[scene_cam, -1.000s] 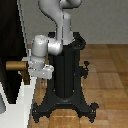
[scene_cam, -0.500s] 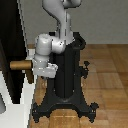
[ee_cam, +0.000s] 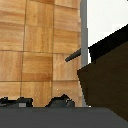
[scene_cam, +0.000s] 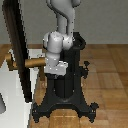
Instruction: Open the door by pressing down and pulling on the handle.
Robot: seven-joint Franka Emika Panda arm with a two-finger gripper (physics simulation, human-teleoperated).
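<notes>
The door (scene_cam: 19,55) had swung further out of its white frame (scene_cam: 11,107) than it stood a second earlier, and there it was, the dark panel angled edge-on across the exterior view's left, well clear of closed. The handle (scene_cam: 31,63), that tan lever bar, jutted from the panel toward the arm, its far stub poking out on the other side of the door. The tool (scene_cam: 54,67) sat at the bar's free end, touching or just over it, and it had travelled toward the exterior view's right, with the handle, over that same second, so the pull looked to be working. Whether the fingers were spread or pressed together on the bar could not be told: the grey wrist body hid them in the exterior view, and the wrist view showed only wooden floor (ee_cam: 35,45), a dark slab that was probably the door's face, and a blurred dark strip along one edge. The black pedestal (scene_cam: 67,95) stood close behind the tool. Judged from the gap at the frame, the press was done and the pull was well along; more travel in the same arc should finish it, provided the tool did not slip off the bar's end.
</notes>
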